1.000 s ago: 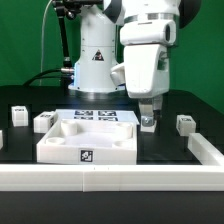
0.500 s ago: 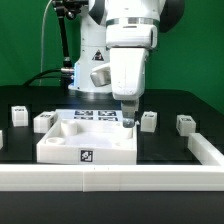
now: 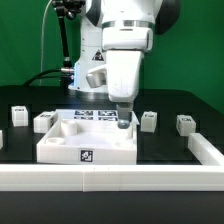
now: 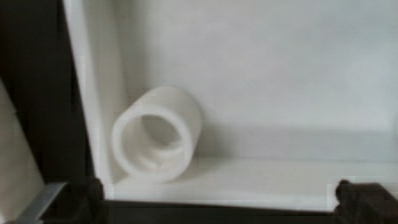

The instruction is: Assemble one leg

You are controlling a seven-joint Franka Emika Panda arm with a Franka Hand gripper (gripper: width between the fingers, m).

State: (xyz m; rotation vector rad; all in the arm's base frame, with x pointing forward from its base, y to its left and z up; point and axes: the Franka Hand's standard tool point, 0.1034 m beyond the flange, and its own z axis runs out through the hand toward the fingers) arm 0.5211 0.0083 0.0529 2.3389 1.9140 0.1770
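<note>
The large white tray-like part (image 3: 60, 148) with a tag on its front wall lies in the middle of the table. My gripper (image 3: 123, 122) hangs over its back corner on the exterior view's right. It is open and empty. The wrist view shows the tray's floor (image 4: 285, 90) and a round white socket (image 4: 157, 135) in that corner, with my gripper (image 4: 210, 205) open above it and one dark fingertip (image 4: 365, 200) at each side. A small white leg (image 3: 148, 120) stands on the table just to the right of the gripper. Another leg (image 3: 185, 123) stands further right.
Two more small white legs (image 3: 43, 121) (image 3: 18, 114) stand to the left of the tray. The marker board (image 3: 95, 115) lies behind the tray. A white rail (image 3: 110, 181) runs along the front and another (image 3: 205, 150) along the right side.
My gripper has moved to the exterior view's left, from over the leg beside the tray to over the tray's back right corner. That leg is now uncovered and stays on the table.
</note>
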